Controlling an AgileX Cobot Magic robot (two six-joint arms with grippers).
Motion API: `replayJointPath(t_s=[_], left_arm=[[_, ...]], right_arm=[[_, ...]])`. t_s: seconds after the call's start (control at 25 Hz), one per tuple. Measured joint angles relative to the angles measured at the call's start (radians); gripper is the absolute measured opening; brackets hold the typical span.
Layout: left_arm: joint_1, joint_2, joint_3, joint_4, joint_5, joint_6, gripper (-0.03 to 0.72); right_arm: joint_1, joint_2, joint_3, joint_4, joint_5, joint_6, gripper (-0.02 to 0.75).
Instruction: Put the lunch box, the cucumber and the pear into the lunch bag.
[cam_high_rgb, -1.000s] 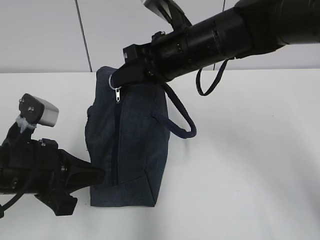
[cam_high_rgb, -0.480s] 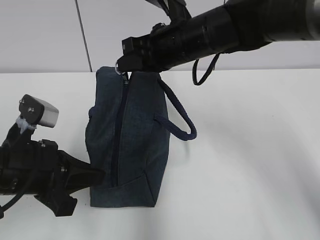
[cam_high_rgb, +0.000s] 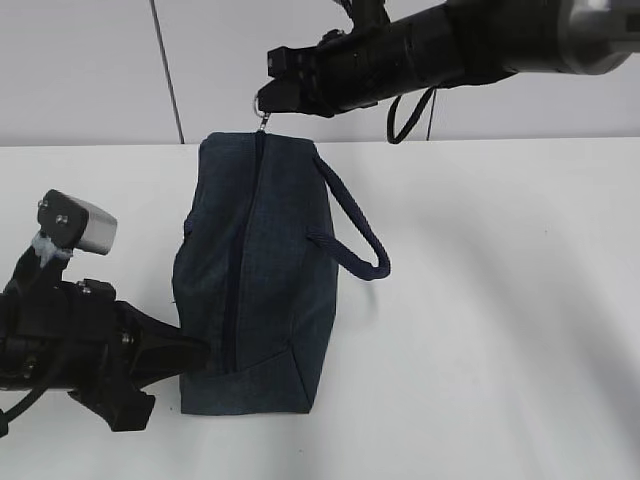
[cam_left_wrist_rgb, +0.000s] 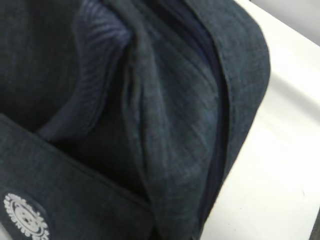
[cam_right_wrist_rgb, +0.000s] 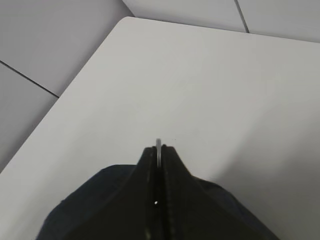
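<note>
the lunch bag (cam_high_rgb: 255, 280) stood on the table (cam_high_rgb: 500, 300), left gripper (cam_high_rgb: 185, 352) clamped on its near end, right gripper (cam_high_rgb: 268, 98) pinched shut on the ring pull (cam_high_rgb: 262, 112); pulling harder risked tipping it or slipping off.

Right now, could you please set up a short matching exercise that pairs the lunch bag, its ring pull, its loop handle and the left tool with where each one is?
Things:
1. lunch bag
2. ring pull
3. loop handle
4. left tool

Places:
A. pinched in the right tool, above the bag's far end
B. at the bag's near lower left corner
C. standing on the white table
D. hanging off the bag's right side

Pairs: 1-C, 2-A, 3-D, 4-B
</note>
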Motion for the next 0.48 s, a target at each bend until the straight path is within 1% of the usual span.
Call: replayJointPath(t_s=[0.32, 0.48], left_arm=[[0.000, 0.000, 0.000, 0.000, 0.003, -0.020, -0.011], [0.000, 0.000, 0.000, 0.000, 0.006, -0.021, -0.008]], right_arm=[[-0.009, 0.185, -0.150, 0.002, 0.007, 0.017, 0.006], [-0.010, 0.198, -0.189, 0.003, 0.035, 0.021, 0.006]])
